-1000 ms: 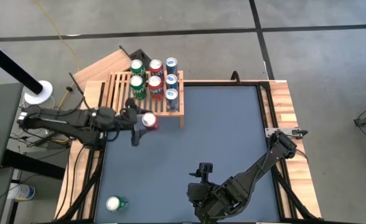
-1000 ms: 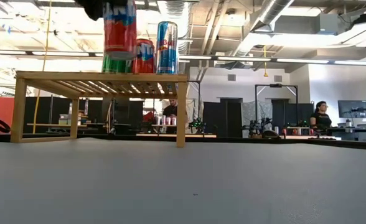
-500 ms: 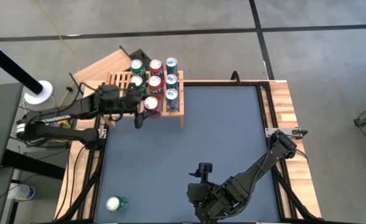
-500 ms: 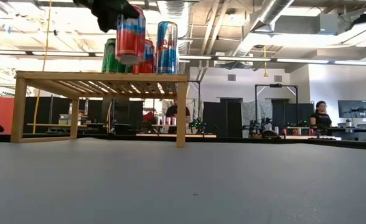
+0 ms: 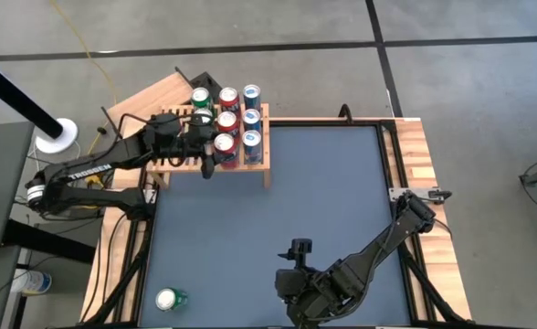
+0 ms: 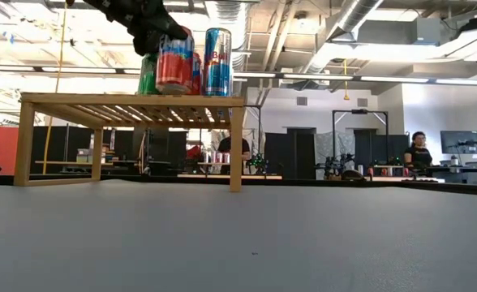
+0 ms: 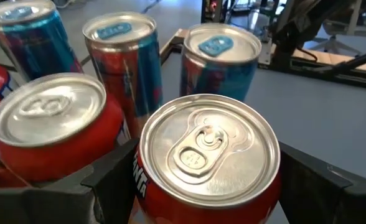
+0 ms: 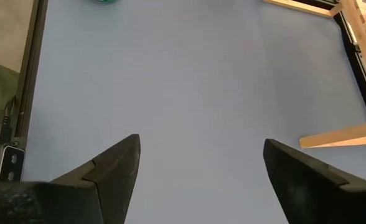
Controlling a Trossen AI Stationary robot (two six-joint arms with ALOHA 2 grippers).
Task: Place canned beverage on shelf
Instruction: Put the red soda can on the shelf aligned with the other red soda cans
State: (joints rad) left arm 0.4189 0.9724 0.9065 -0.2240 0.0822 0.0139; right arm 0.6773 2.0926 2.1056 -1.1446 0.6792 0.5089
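The slatted wooden shelf (image 5: 259, 163) stands at the table's far left and carries several upright cans in green, red and blue. It also shows in the low view (image 6: 76, 100). My left gripper (image 5: 215, 146) is shut on a red can (image 5: 223, 143) over the shelf's near row, next to a blue can (image 5: 251, 139). My right gripper (image 8: 198, 165) is open and empty, high over the table near its front edge (image 5: 285, 281). A green can (image 5: 170, 299) lies on the table at the near left. My left gripper pinches the red can's upper wall just under its top rim (image 7: 142, 180), one finger (image 7: 111, 177) on each side. The fingers come slanting down from the table's left. The can (image 6: 174, 62) is slightly tilted, top up, its bottom just above the slats.
A plain wooden board (image 5: 150, 96) lies behind and left of the shelf. A white spool (image 5: 57, 135) stands off the table's left side. The blue mat (image 5: 323, 192) spreads between the shelf and my right arm. People and desks show in the room beyond.
My left gripper has carried the red can toward the table's far edge, from in front of the shelf to over its near row. It has stayed at about the same height, and the can now sits close to the slats, and slightly tipped.
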